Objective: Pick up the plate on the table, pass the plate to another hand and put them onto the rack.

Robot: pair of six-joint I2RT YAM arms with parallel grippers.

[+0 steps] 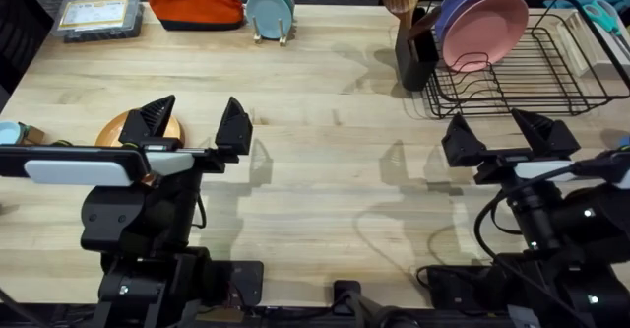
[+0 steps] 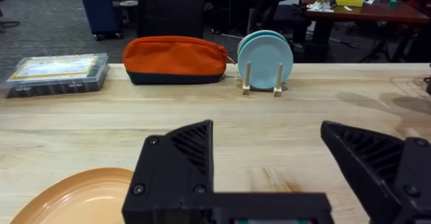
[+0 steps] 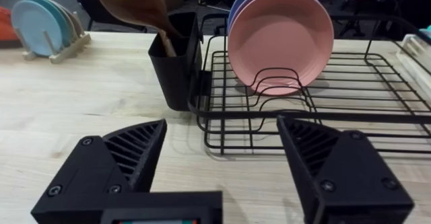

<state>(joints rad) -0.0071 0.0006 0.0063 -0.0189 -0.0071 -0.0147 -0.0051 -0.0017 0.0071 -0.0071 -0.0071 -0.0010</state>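
Here both arms hover low — left fingers (image 1: 194,119) released over the plate (image 1: 116,129), right fingers (image 1: 510,136) released.

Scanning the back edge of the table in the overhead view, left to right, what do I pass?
Clear plastic box → orange pouch → light-blue plates on a wooden stand → black utensil holder with a wooden spoon → pink plate in the rack.

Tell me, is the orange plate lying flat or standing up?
Lying flat. The orange plate rests on the table, partly hidden behind the open left gripper; it is not in the rack.
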